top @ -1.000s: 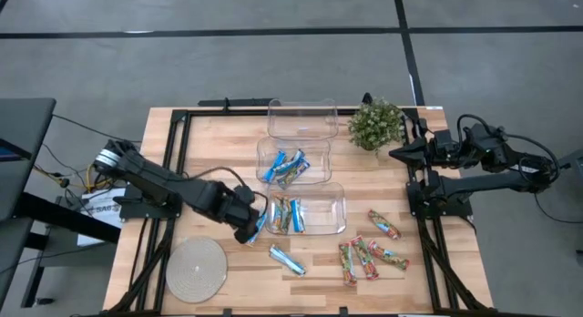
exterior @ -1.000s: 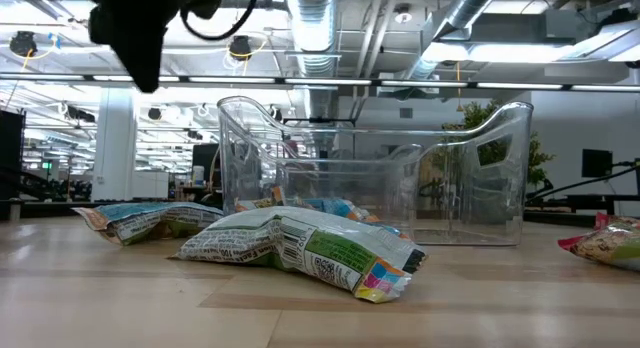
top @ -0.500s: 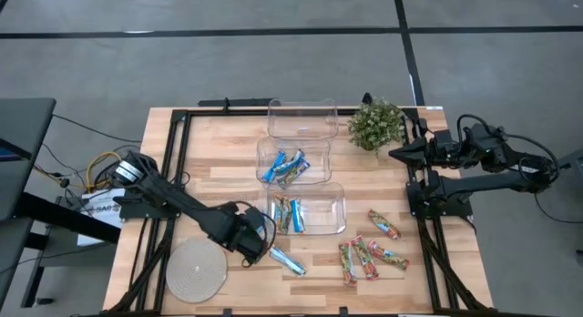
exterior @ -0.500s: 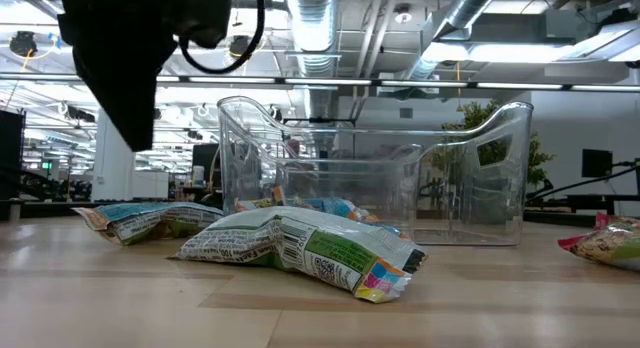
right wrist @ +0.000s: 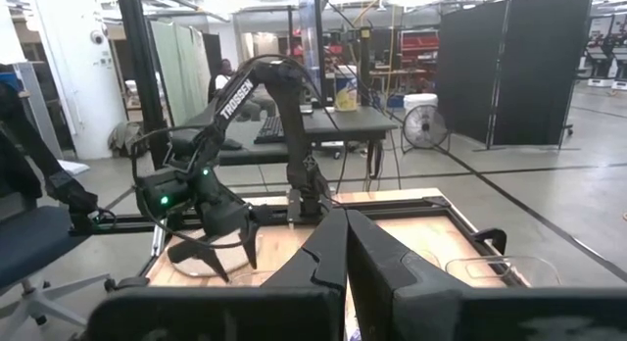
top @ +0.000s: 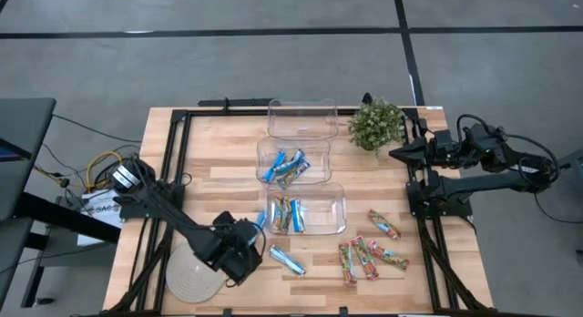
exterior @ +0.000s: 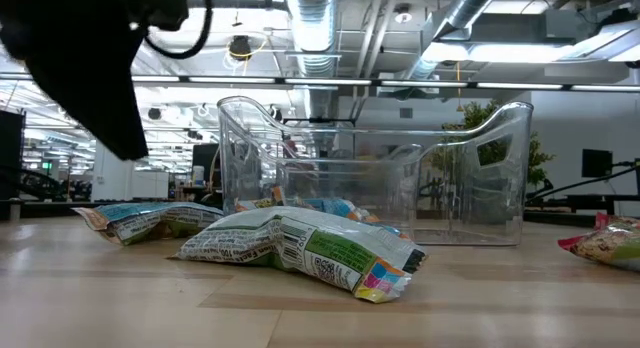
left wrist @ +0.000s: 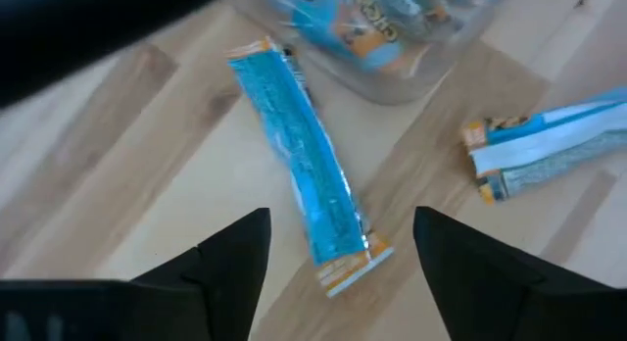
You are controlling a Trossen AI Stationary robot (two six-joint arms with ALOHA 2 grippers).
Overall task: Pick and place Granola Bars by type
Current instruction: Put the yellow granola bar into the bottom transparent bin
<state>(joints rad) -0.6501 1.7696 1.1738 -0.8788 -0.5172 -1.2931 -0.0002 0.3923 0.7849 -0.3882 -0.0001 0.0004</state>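
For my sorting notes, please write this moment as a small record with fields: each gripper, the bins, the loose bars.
left gripper: open, over a blue bar on the table
right gripper: shut, waiting at the table's right edge
far bin: no bars
middle bin: blue bars
near bin: tan-brown bars
loose bars: colourful bars near the right

Granola Bars (exterior: 300, 250) before clear bin (exterior: 470, 178), dark arm (exterior: 85, 73) above

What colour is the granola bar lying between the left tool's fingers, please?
Bright blue granola bar with orange ends, clearest in the left wrist view.
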